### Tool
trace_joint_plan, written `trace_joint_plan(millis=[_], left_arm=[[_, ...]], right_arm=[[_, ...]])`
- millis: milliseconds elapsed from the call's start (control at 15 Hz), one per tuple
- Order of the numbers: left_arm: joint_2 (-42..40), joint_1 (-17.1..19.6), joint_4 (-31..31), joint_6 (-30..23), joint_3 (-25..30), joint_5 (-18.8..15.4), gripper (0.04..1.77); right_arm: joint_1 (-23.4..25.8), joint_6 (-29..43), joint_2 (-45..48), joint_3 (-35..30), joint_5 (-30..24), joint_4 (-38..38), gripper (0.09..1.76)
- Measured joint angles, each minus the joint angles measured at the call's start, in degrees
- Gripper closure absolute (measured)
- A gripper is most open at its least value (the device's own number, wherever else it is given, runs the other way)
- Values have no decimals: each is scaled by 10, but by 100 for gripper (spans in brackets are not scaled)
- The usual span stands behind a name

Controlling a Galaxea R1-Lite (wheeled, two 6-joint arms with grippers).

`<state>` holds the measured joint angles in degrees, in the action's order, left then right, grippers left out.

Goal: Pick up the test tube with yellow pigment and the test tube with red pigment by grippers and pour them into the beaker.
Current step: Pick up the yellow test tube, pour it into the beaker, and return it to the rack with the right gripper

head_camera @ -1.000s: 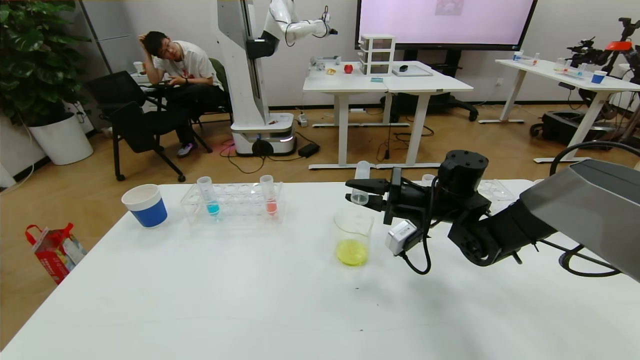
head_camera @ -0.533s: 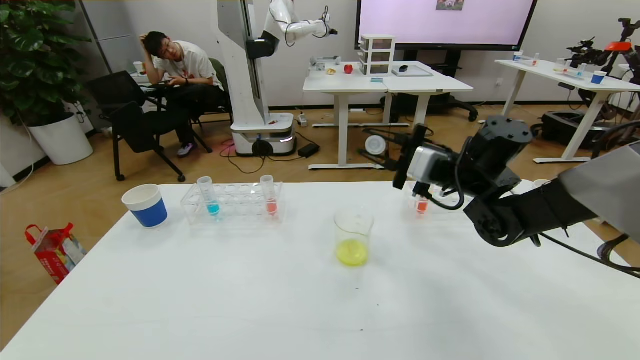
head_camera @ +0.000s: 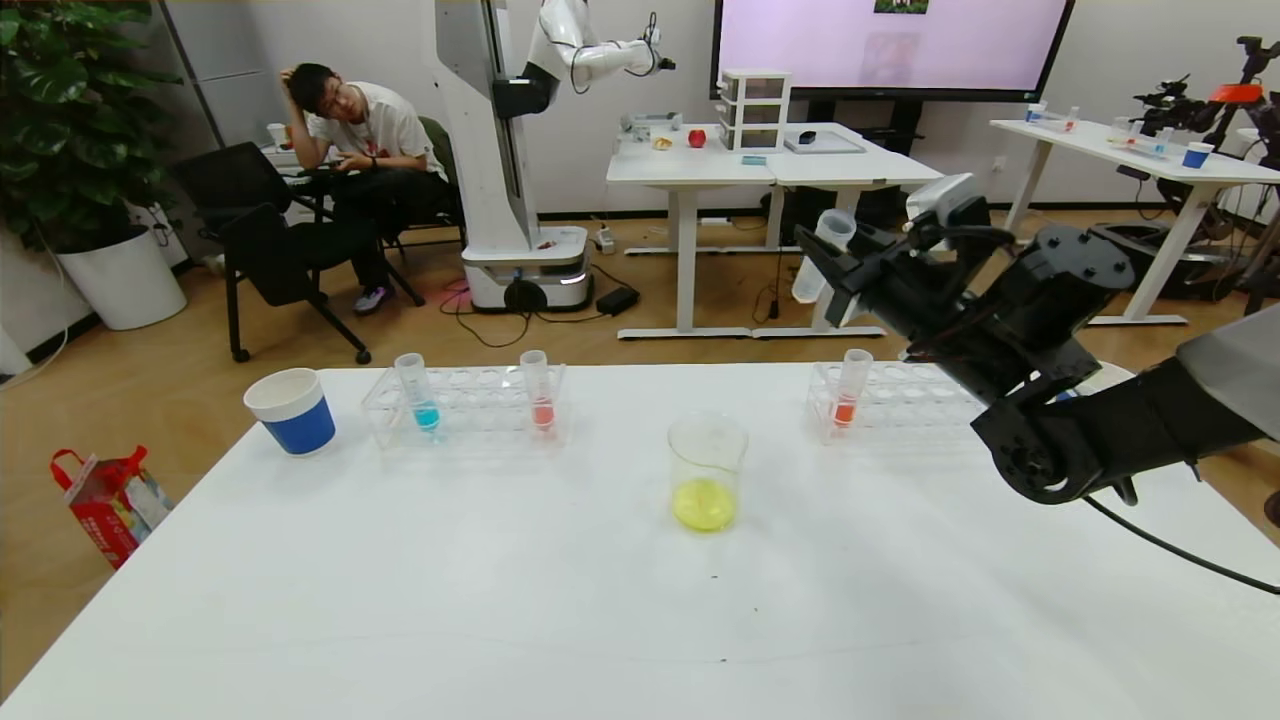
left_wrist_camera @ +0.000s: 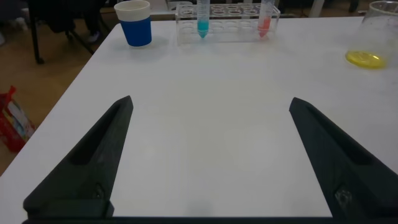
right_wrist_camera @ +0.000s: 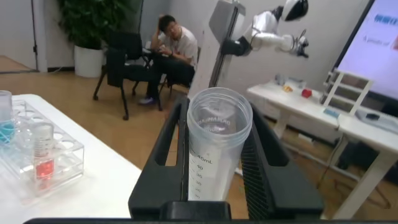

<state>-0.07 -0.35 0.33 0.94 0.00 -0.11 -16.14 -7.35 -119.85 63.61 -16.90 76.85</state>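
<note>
The beaker (head_camera: 707, 450) stands mid-table with yellow liquid at its bottom; it also shows in the left wrist view (left_wrist_camera: 378, 31). My right gripper (head_camera: 826, 262) is shut on a clear test tube (head_camera: 820, 250) that looks empty, held tilted in the air above the right rack (head_camera: 905, 405). In the right wrist view the tube (right_wrist_camera: 214, 149) sits between the fingers (right_wrist_camera: 163, 149), mouth toward the camera. One test tube with red pigment (head_camera: 848, 395) stands in the right rack, another (head_camera: 541, 398) in the left rack (head_camera: 470, 405). My left gripper (left_wrist_camera: 211, 102) is open and empty, low over the near table.
A tube with blue liquid (head_camera: 420, 395) stands in the left rack. A blue-and-white paper cup (head_camera: 291, 410) is at the far left of the table. A seated person, another robot and desks are behind the table.
My right gripper has lifted away from above the beaker, moving up and to the right with the tube, which has turned from mouth-down to tilted mouth-up. The right rack is now uncovered.
</note>
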Motion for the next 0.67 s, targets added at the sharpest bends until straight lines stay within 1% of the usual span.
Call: trace_joint_plan(millis=[200,467,600,667], left_arm=[[0,0,0,0,0,0,6],[0,0,0,0,0,0,6],[0,0,0,0,0,0,6],[0,0,0,0,0,0,6]], right_arm=[[16,70,38,-20,61,-91,136],[26,76,83,-21,140,-212,136],[41,76,106,-19,148,-250,136],[63,75,115,-20,148,-264,136]])
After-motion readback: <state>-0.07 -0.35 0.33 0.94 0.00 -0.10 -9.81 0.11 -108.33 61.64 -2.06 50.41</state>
